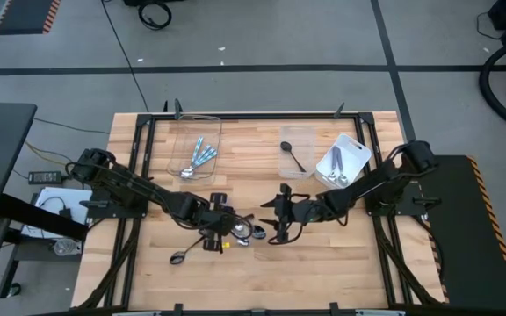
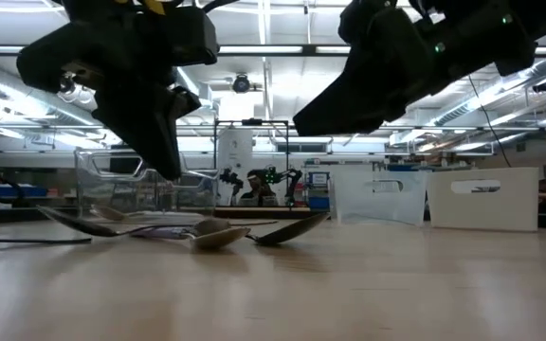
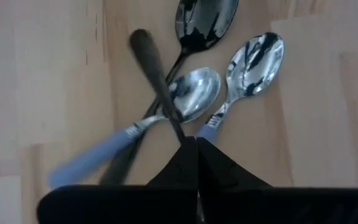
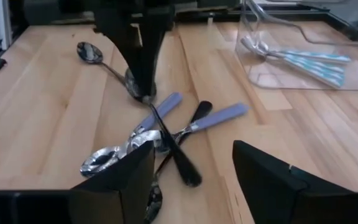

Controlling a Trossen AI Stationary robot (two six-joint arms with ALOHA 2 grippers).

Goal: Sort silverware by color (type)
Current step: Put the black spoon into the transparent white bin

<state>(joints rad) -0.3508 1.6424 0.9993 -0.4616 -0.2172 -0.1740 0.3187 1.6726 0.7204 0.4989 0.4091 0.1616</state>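
A small pile of spoons (image 1: pixel 242 233) lies mid-table: two silver ones with light-blue handles (image 3: pixel 194 93) (image 3: pixel 257 62) and dark ones (image 3: pixel 204 22). My left gripper (image 1: pixel 225 228) (image 3: pixel 196 146) stands over the pile's left side, shut and empty. My right gripper (image 1: pixel 275 224) (image 4: pixel 191 180) hovers open just right of the pile and touches nothing. One dark spoon (image 1: pixel 178 257) lies alone nearer the front edge. My left gripper holds nothing between the two shut fingertips, coming from above and pointing down. Below the fingers, a dark spoon's handle crosses over a silver spoon's bowl. The bowl end is hidden under the gripper.
Toward the far edge stand a clear container (image 1: pixel 196 145) with blue-handled spoons, a small clear one (image 1: pixel 295 151) with a dark spoon, and a white bin (image 1: pixel 345 162) holding spoons. Bare wood lies along the near edge in front of the pile.
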